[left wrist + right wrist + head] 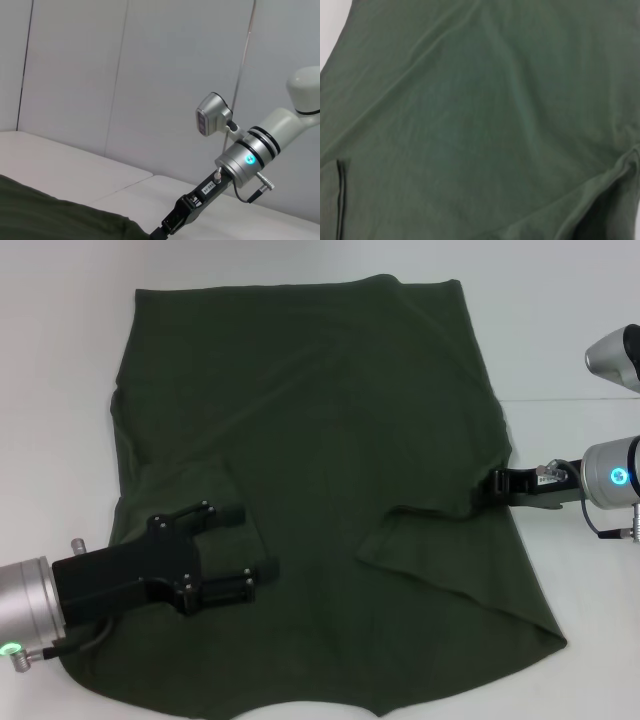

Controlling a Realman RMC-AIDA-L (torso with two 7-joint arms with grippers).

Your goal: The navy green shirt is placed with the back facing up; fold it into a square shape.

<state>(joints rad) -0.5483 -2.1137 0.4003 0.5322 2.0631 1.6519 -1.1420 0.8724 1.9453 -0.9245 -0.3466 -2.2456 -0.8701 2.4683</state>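
The navy green shirt (320,440) lies spread over the white table, dark olive and much wider than the grippers. My left gripper (245,540) is over its near left part, fingers (225,512) spread open and holding nothing. My right gripper (492,485) is at the shirt's right edge, closing on bunched cloth there. A flap of cloth (420,530) is folded inward just left of it. The left wrist view shows the shirt's edge (55,215) and the right gripper (167,225) at it. The shirt (480,120) fills the right wrist view. No neck tag shows.
The white table (60,360) shows bare on the left, along the far edge and on the right (590,620). A pale wall (125,75) stands behind the table. The right arm (612,475) reaches in from the right side.
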